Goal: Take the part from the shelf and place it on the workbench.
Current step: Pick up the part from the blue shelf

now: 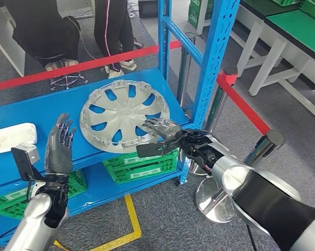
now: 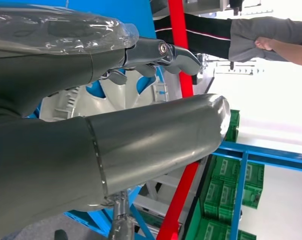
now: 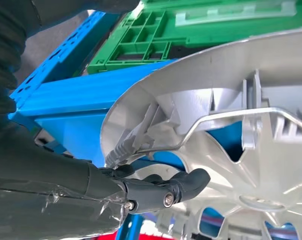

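Lying flat on a smooth blue metal shelf (image 1: 29,112), a silver plastic wheel cover (image 1: 122,116) shows its inner face upward, its round disc cut by curved openings through which the blue shows. At far left on the same shelf rests a white, soft-looking oblong bundle (image 1: 10,137). Next comes the robot's left hand (image 1: 60,146), dark and glossy, raised upright before the shelf edge with its fingers (image 1: 65,128) apart and holding nothing; it stands well apart from the cover. Being round, the cover has no long axis; its rim nearest the robot overhangs the shelf's front edge. There the right hand (image 1: 163,137) meets it, upper fingers (image 1: 158,124) laid on the rim's top face. From the right wrist, the cover's upturned inner side appears ribbed and moulded, with a thin wire ring running round it, and one dark finger (image 3: 168,187) lies over the rim. Green slatted plastic crates (image 1: 141,164) sit on the lower tier. A perforated blue upright (image 1: 217,49) rises to the right, beside chrome posts (image 1: 266,146) carrying red tape. Green-topped white counters (image 1: 298,29) stand beyond.
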Tool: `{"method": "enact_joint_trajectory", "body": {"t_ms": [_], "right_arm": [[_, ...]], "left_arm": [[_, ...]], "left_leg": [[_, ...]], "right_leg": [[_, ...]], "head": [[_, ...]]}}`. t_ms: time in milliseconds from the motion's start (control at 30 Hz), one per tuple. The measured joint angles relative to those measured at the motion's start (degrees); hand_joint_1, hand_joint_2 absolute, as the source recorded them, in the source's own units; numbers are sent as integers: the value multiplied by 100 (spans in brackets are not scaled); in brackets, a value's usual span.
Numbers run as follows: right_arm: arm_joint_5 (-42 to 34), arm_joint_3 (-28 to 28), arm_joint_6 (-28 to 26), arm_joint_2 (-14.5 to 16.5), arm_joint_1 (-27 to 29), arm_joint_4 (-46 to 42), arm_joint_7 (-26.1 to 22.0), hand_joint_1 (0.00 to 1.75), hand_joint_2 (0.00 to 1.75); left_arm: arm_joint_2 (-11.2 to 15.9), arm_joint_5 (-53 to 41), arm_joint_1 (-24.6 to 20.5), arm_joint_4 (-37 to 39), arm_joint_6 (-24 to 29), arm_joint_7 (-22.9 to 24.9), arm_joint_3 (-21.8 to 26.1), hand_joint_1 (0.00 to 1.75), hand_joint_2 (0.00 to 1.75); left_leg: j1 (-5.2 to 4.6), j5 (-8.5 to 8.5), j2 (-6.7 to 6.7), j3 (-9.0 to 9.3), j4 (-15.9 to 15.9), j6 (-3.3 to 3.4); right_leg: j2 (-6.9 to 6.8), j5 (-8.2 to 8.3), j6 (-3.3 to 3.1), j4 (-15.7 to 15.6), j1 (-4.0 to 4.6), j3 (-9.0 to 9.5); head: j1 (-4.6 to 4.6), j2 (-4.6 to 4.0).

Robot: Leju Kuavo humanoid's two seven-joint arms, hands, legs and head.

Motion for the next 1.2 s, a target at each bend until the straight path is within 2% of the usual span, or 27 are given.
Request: {"method": "enact_joint_trajectory", "body": {"t_ms": [333,867,1000,1033,1133,1167,1200], "right_arm": [[687,230,-1311,8,345,52,376,0,175],[1153,433,-1953,8,463,214,660,0,175],[1094,440,-1995,8,478,238,571,0,175],[1055,439,-1977,8,478,239,518,23,175],[1005,435,-1921,16,474,238,388,154,175],[1005,432,-1911,20,473,237,369,175,175],[1007,425,-1903,24,470,237,357,175,175]], "left_arm": [[10,59,0,0,105,-8,0,0,0],[28,87,-3,39,107,-27,0,0,0],[40,87,-4,40,104,-28,0,0,0],[43,87,-4,40,103,-31,0,0,0],[54,87,-4,40,88,-41,0,0,0],[57,87,-4,40,78,-42,0,0,0],[61,87,-4,40,68,-43,0,0,0]], "left_leg": [[-1,0,-3,-1,0,1],[-1,-4,-3,-1,0,5],[-1,-4,-2,-1,0,6],[-1,-4,-2,-1,0,6],[-1,-4,-2,0,0,6],[-1,-4,-2,0,0,6],[-1,-4,-2,1,0,6]], "right_leg": [[-5,-1,1,-1,0,1],[-5,-3,3,-4,0,1],[-4,-3,3,-6,0,2],[-4,-3,3,-6,0,2],[-4,-3,4,-6,0,4],[-4,-3,4,-7,0,5],[-4,-3,4,-7,0,5]], "head": [[2,0],[2,0],[2,0],[2,0],[2,0],[2,0],[2,0]]}}
